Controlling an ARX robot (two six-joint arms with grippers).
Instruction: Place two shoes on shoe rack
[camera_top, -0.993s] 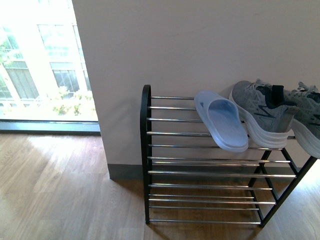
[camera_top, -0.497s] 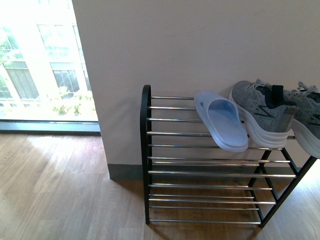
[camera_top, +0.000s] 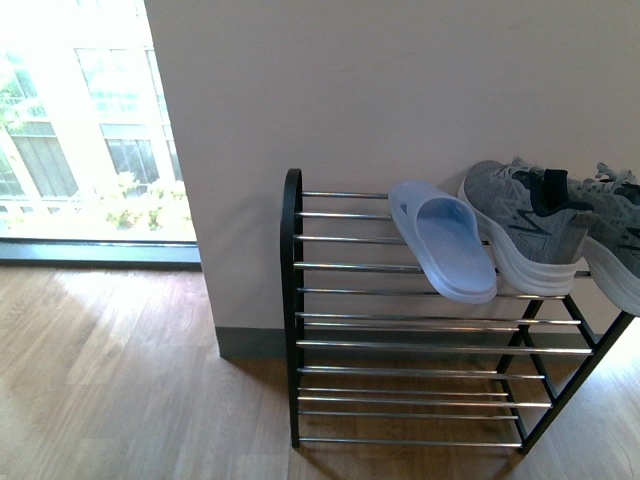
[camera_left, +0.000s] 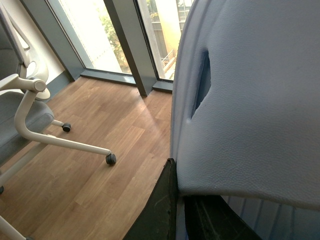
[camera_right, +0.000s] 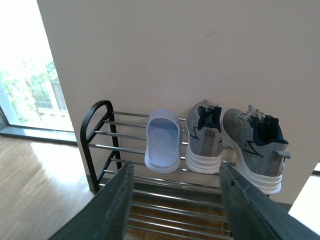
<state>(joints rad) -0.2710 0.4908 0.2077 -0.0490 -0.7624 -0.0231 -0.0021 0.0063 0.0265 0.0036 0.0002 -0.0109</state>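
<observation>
The shoe rack (camera_top: 291, 300) stands against the wall, a black frame with chrome rods. On its top tier a pale blue slipper (camera_top: 445, 245) lies next to two grey sneakers (camera_top: 525, 225) (camera_top: 615, 230). No arm shows in the front view. In the left wrist view my left gripper (camera_left: 182, 190) is shut on a second pale blue slipper (camera_left: 250, 100), which fills most of that picture. My right gripper (camera_right: 176, 167) hangs open and empty in front of the rack (camera_right: 97, 112), facing the slipper (camera_right: 162, 140) and both sneakers (camera_right: 205, 137) (camera_right: 255, 145).
A white office chair base (camera_left: 45, 135) on castors stands on the wood floor near the tall windows (camera_left: 125, 45). A wall corner (camera_top: 200, 250) rises just left of the rack. The rack's lower tiers (camera_top: 420, 370) hold nothing.
</observation>
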